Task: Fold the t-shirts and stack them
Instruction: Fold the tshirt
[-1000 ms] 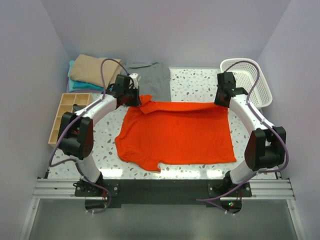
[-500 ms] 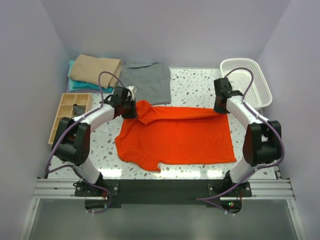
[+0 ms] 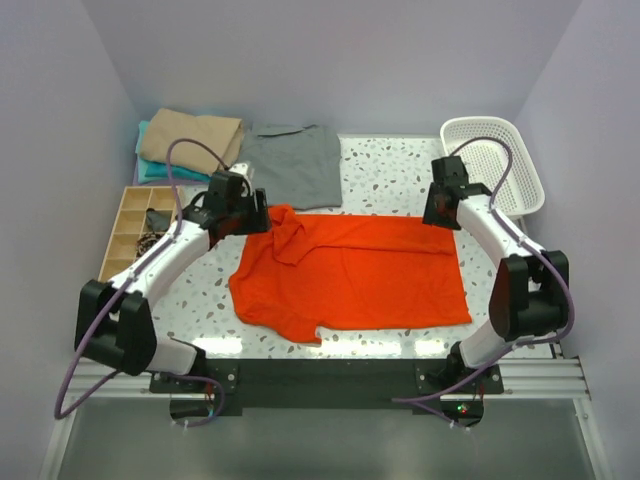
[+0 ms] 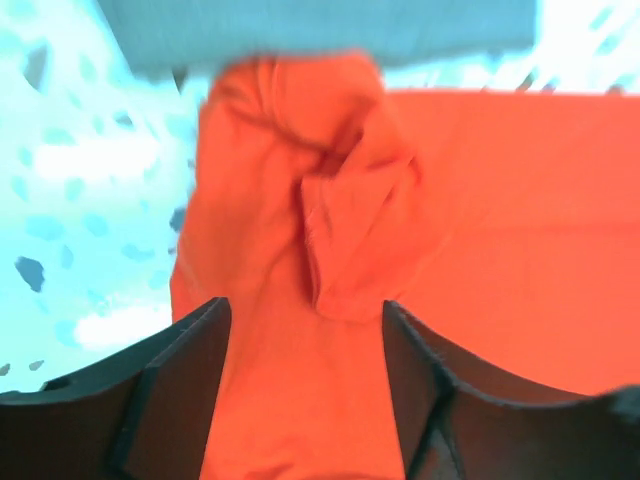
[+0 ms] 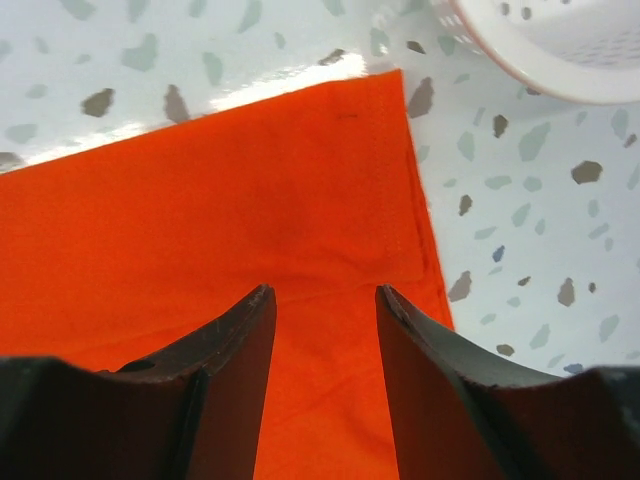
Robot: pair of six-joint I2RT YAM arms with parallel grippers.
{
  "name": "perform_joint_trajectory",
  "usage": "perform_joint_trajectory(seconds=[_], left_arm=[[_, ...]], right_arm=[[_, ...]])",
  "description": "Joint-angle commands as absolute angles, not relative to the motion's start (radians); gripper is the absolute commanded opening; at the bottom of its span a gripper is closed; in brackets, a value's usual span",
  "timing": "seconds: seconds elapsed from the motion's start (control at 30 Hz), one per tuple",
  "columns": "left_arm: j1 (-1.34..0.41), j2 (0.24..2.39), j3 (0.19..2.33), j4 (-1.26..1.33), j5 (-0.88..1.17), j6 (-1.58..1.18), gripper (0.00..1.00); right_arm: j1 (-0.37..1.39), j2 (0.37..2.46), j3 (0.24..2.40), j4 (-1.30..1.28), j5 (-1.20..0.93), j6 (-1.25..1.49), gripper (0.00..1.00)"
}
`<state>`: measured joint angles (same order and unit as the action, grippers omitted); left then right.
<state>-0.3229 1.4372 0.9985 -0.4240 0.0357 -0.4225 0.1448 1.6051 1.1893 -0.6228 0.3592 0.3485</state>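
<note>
Orange-red t-shirt is lying spread on the speckled tabletop, nearest the arm bases, mostly flat, with its near hem rumpled at the left. Its far-left corner is bunching into a small folded lump. The left gripper is hovering just over that lump; in the left wrist view its jaws are standing apart with the cloth lying loose below them, nothing clamped. The right gripper is hanging over the shirt's far-right corner; in the right wrist view its jaws are likewise parted, and the corner is lying flat on the tabletop beneath, ungripped. Left of the shirt, the wooden compartment tray is sitting by the wall. Beyond the lump, the grey t-shirt is lying flat, its near edge just beside the orange one. Far left, the folded tan t-shirt is resting on the teal t-shirt. Far right, the white mesh basket is sitting near the right gripper.
</note>
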Motion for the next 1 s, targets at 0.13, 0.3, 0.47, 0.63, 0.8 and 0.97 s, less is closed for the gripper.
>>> perform_joint_trajectory(seconds=[0.13,0.3,0.47,0.63,0.8,0.97], left_arm=[[-0.324,1.396,1.06,-0.295,-0.025,-0.419,0.74],[-0.318,1.549,1.068,-0.163,-0.009,-0.419,0.74],[-0.292,1.675,1.1,-0.101,-0.005,-0.43,0.72],[-0.262,1.718,1.104,-0.089,-0.015,-0.437,0.71],[-0.235,1.744,1.089,-0.078,-0.032,-0.448,0.71],[-0.225,1.773,1.078,-0.06,-0.018,-0.457,0.52]], right_arm=[[0.187,1.681,1.313,-0.528,-0.029,0.347,0.47],[0.23,1.788,1.374,-0.494,-0.182,0.353,0.46],[0.262,1.861,1.394,-0.439,-0.3,0.365,0.45],[0.27,1.911,1.382,-0.4,-0.345,0.385,0.44],[0.271,1.97,1.382,-0.437,-0.322,0.384,0.43],[0.272,2.002,1.359,-0.459,-0.302,0.371,0.42]])
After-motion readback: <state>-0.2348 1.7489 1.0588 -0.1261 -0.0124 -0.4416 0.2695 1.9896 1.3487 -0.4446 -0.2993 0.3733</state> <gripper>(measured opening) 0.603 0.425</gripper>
